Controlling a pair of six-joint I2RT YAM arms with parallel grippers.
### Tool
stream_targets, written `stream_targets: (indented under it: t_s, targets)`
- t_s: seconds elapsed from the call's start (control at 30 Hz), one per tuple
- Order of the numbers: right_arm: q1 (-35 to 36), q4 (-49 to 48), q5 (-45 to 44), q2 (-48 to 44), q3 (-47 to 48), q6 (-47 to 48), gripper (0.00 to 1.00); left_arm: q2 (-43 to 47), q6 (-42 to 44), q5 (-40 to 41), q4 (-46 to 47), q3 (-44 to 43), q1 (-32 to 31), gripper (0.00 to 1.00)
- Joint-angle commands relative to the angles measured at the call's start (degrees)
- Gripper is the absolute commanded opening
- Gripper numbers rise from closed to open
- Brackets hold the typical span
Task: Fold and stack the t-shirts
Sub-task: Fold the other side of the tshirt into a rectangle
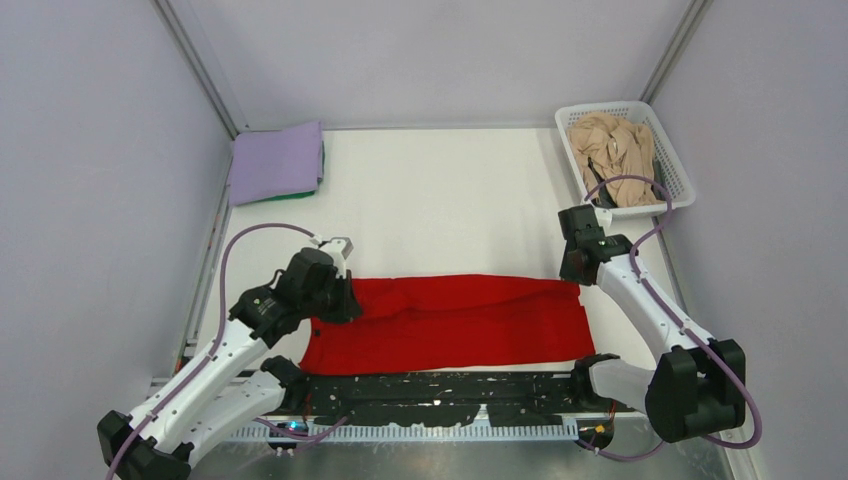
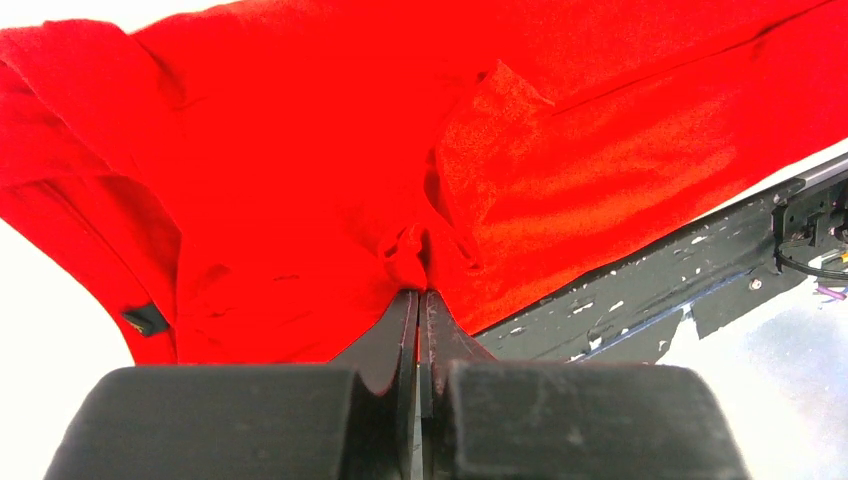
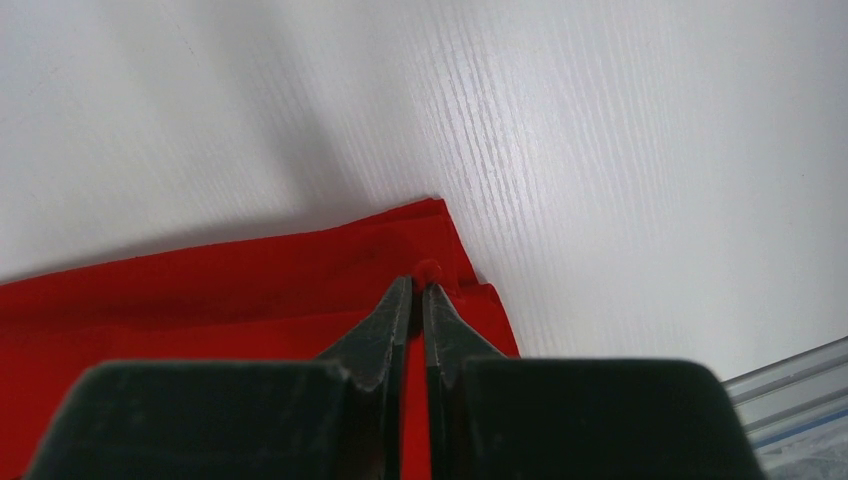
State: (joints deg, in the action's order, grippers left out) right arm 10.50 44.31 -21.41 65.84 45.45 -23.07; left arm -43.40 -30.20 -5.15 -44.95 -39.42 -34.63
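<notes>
Red t-shirt (image 1: 450,325) flat on tabletop (image 1: 440,200) near front edge | left pincer (image 2: 418,293) clamped on its left end, right pincer (image 3: 420,283) nipping right corner | we judge: both ends held for even fold

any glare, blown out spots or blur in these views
Top external: even light, sharp. Left wrist: the red shirt is oversaturated, the table blown out white. Right wrist: a sheen on the table's grain, a soft shadow at upper left; the right pincer body is blurred up close.
</notes>
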Motion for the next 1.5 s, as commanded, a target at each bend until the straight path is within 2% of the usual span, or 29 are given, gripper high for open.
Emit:
stream_targets:
  t_s: [0.0, 0.13, 0.23, 0.5, 0.77, 0.97, 1.27, 1.4, 1.43, 1.47]
  targets:
    - [0.1, -1.1, -0.5, 0.5, -0.8, -1.4, 0.14, 0.4, -2.6, -0.9, -1.4, 1.7, -0.4, 0.00]
    - [0.2, 1.0, -3.1, -1.3, -1.4, -2.9, 0.13, 1.6, -3.9, -2.7, -1.2, 3.6, -0.4, 0.00]
    - [0.1, -2.0, -2.5, -2.1, 0.0, -1.1, 0.11, 1.9, -4.1, -2.5, 0.5, 3.9, -0.4, 0.00]
    - [0.1, -10.7, -1.2, 6.0, 9.3, 2.0, 0.08, 1.5, -3.8, 1.0, 1.5, 2.3, -0.4, 0.00]
    - [0.1, -13.2, -1.9, 7.8, 10.5, 4.0, 0.09, 1.8, -3.8, 1.6, 1.8, 2.9, -0.4, 0.00]
    - [0.1, -8.6, -3.8, 5.5, 8.0, 2.9, 0.09, 2.0, -4.1, 0.4, 0.9, 3.4, -0.4, 0.00]
    - [0.1, 0.1, -6.3, 2.8, 3.2, -1.7, 0.15, 1.5, -6.1, -4.8, 2.4, 6.6, -0.4, 0.00]
    - [0.1, 4.2, -6.2, 4.0, 3.0, -3.8, 0.18, 1.0, -8.0, -5.7, -2.3, 7.3, -0.4, 0.00]
    - [0.1, 6.2, -6.2, 4.2, 3.0, -4.5, 0.20, 1.3, -8.4, -5.8, -4.3, 7.2, -0.4, 0.02]
    - [0.1, 7.2, -6.2, 4.6, 2.9, -4.8, 0.21, 1.7, -8.8, -5.9, -6.2, 7.0, -0.4, 0.12]
